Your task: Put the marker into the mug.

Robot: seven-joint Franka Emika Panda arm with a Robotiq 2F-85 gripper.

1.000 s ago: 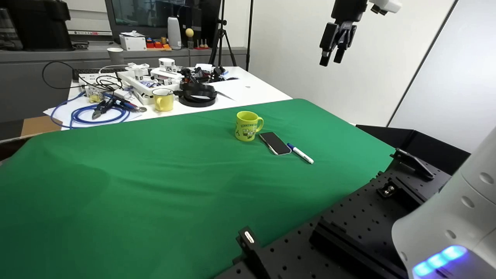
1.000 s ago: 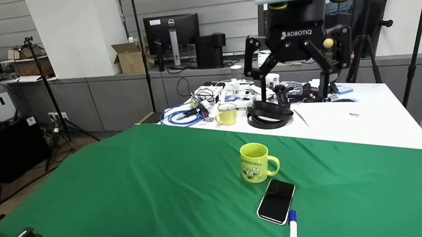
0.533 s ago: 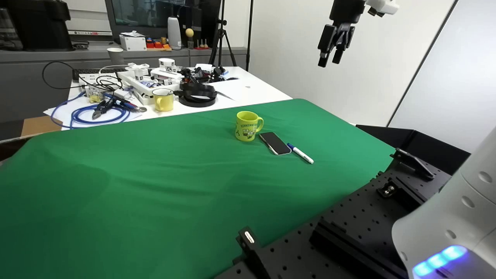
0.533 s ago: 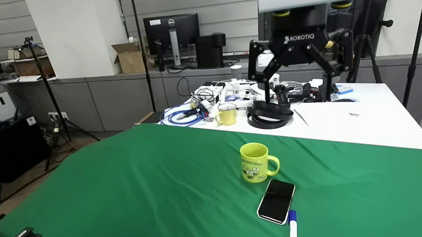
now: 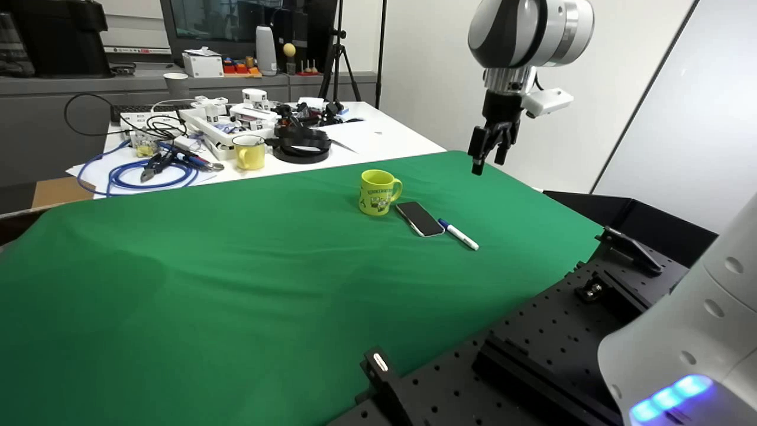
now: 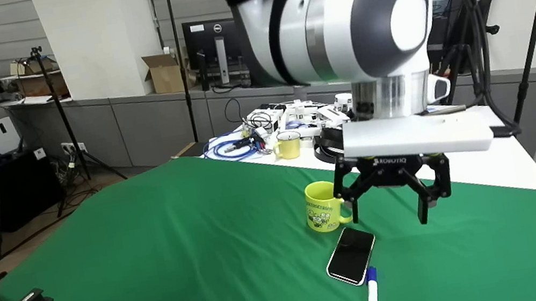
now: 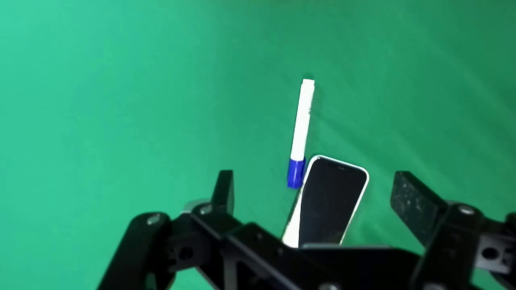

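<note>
Descending over the table (image 5: 236, 284), the claw (image 6: 390, 221), spread wide and empty, hangs much lower than half a second ago. The marker (image 7: 301, 128) lies nearer the edge by the robot base (image 5: 668, 343) than the mug (image 6: 321, 212) does; approach probably begun, grasp outstanding.

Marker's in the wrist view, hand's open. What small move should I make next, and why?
I'd probably ease the open hand toward the white barrel of the marker before lowering. In the wrist view the phone shows between the wide-set jaws, right beside the blue cap, so coming down here might catch both; the barrel extends away.
</note>
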